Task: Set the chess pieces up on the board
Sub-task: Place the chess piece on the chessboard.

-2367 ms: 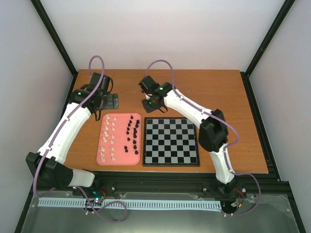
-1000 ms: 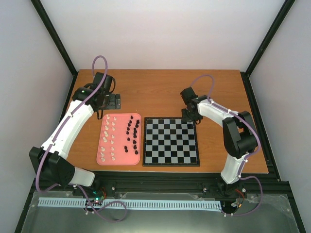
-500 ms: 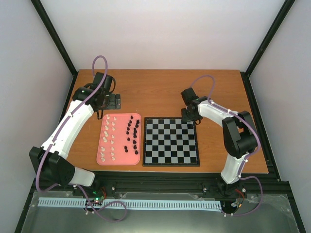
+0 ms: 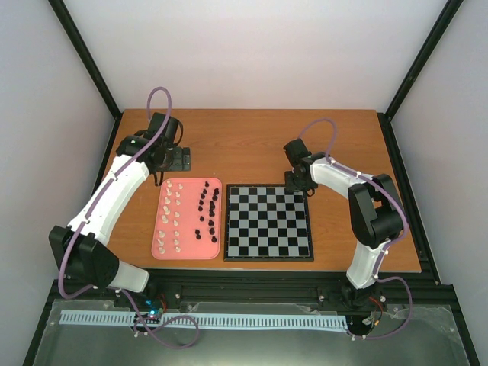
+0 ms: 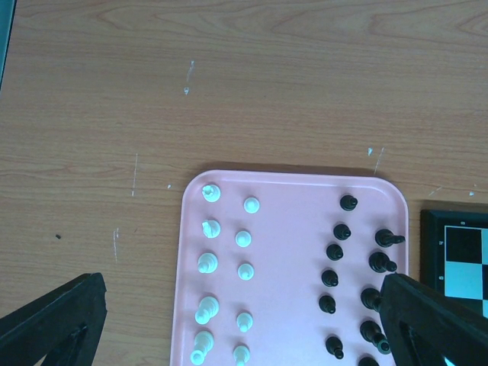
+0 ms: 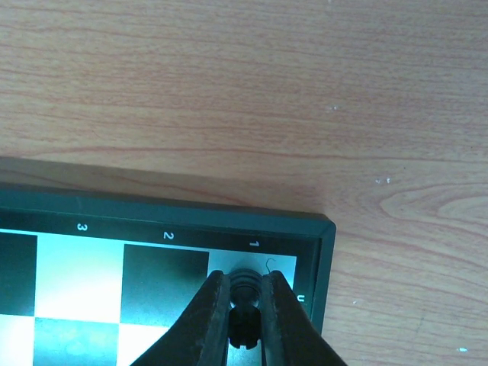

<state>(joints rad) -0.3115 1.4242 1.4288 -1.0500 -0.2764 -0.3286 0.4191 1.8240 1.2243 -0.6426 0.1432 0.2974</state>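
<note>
**Right arm.** The right gripper (image 6: 245,293) is closed almost completely on one black chess piece (image 6: 243,320). The piece sits between the two fingers (image 6: 210,320). Its long axis runs along the length of the fingers and its notched head points up towards the gripper. It is over the white corner square at the far right corner of the board (image 4: 268,223), beside the rim marking "1". Contact between the piece and the square cannot be determined.

**Left arm.** The left gripper (image 5: 240,282) is fully open and holds nothing. It hangs above the far end of the pink tray (image 5: 293,229).

**Board.** The board lies flat on the desk (image 4: 252,145), with its edges parallel to the desk edges. No other piece stands on it.

**Tray.** The tray lies just beside the board's left edge. Its long axis runs from the desk's near edge towards the far edge. The white pieces (image 5: 207,263) form two columns along that axis on the tray's left side. The black pieces (image 5: 329,278) form looser columns on its right side.
</note>
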